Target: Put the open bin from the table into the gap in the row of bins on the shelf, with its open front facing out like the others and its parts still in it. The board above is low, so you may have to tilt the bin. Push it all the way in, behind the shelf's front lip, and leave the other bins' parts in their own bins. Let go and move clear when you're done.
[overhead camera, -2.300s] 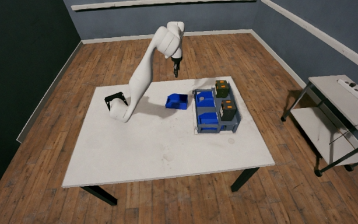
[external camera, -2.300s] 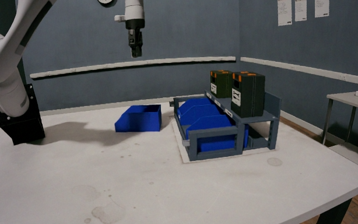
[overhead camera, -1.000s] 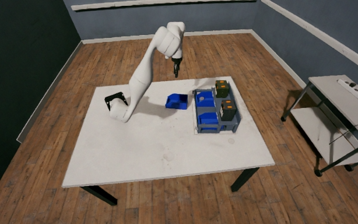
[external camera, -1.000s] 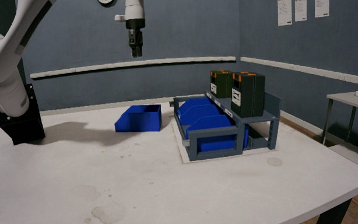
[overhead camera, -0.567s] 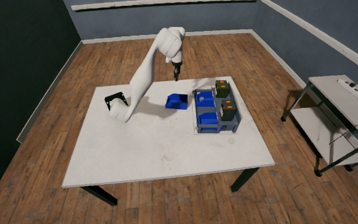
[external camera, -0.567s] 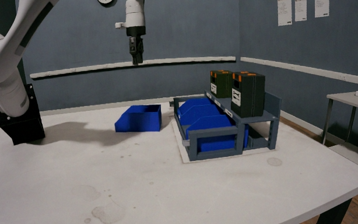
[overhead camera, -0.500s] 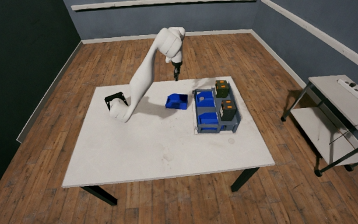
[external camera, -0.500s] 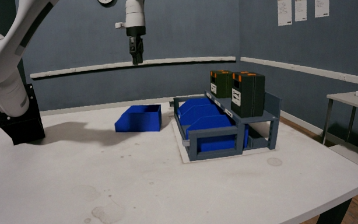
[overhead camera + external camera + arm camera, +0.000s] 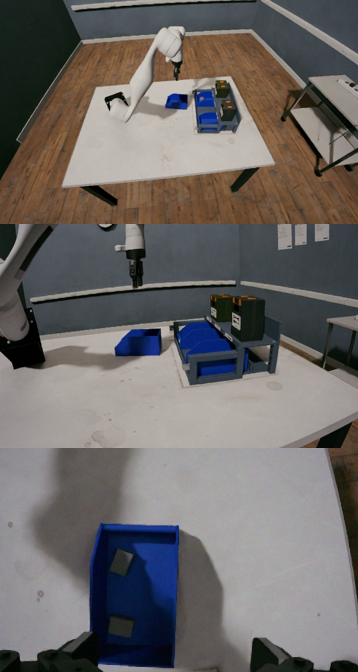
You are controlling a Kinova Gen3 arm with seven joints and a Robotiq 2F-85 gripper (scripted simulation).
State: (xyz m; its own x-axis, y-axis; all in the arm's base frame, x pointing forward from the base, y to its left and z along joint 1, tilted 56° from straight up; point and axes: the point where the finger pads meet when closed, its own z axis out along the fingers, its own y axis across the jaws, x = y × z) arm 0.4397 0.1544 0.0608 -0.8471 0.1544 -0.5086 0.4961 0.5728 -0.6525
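The loose blue open bin (image 9: pixel 176 101) stands on the white table to the left of the shelf; it also shows in the exterior view (image 9: pixel 139 342). In the wrist view the bin (image 9: pixel 135 593) lies straight below me with two grey parts in it (image 9: pixel 121 562) (image 9: pixel 121 626). My gripper (image 9: pixel 176 77) (image 9: pixel 134 285) (image 9: pixel 174 653) hangs high above the bin, fingers pointing down, open and empty. The grey shelf (image 9: pixel 216 108) (image 9: pixel 224 352) holds blue bins (image 9: pixel 204 99) (image 9: pixel 207 118) under a low top board. I cannot make out the gap clearly.
Two dark green boxes (image 9: pixel 220 307) (image 9: pixel 248 317) stand on the shelf's top board. The arm's base (image 9: pixel 20 346) sits at the table's left. A grey side table (image 9: pixel 335 116) stands off to the right on the floor.
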